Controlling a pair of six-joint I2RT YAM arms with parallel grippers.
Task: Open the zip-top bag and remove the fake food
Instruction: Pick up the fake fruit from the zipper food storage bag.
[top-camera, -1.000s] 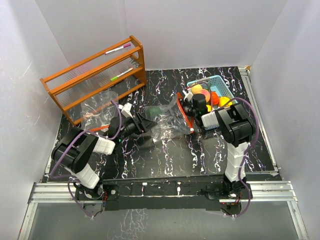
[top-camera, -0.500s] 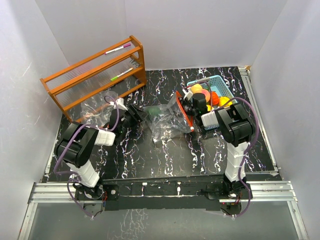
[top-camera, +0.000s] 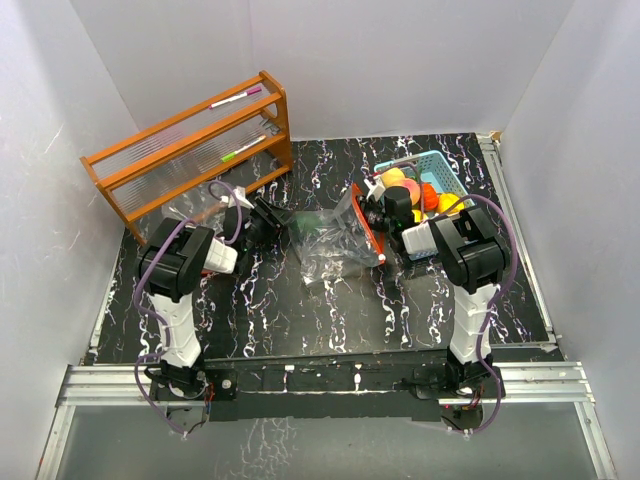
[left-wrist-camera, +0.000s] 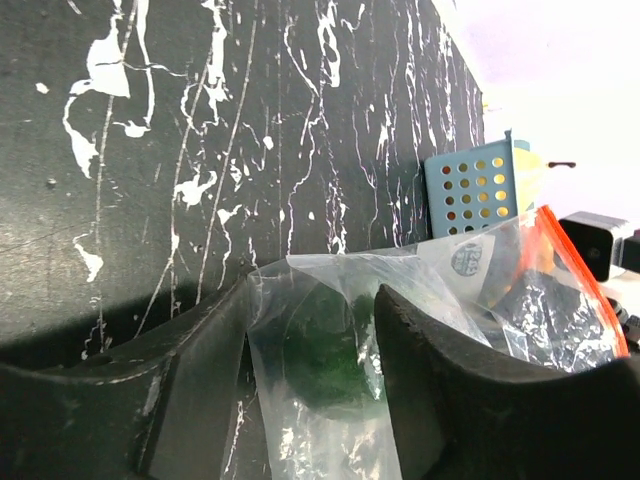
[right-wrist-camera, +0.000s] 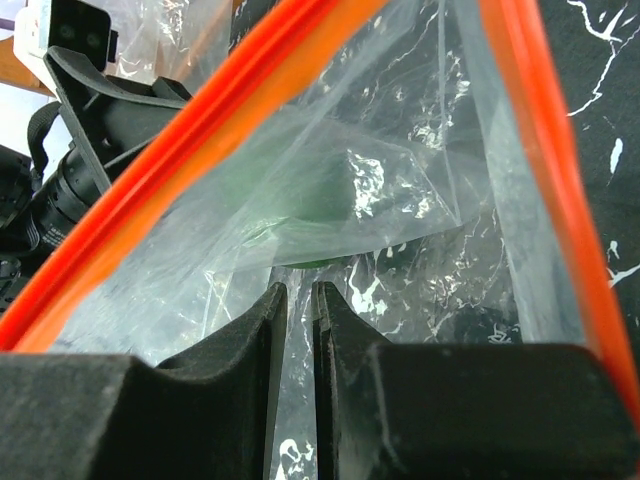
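One zip-top bag (top-camera: 330, 240) held one green fake food (left-wrist-camera: 320, 350). The right claw (right-wrist-camera: 300, 295) stood slightly open in the bag's mouth, and the left claw (left-wrist-camera: 318, 300) stood apart astride it.

We see the green piece (left-wrist-camera: 322, 342) only as a blur through the bag (left-wrist-camera: 545, 300); the basket (left-wrist-camera: 472, 195) stands partly hidden behind it.

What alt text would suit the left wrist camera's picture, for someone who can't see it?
A clear plastic zip-top bag with an orange seal sits between the left tool's two black fingers, with a dark green fake food piece inside. Behind, on the black white-veined table, stands a light blue perforated basket.
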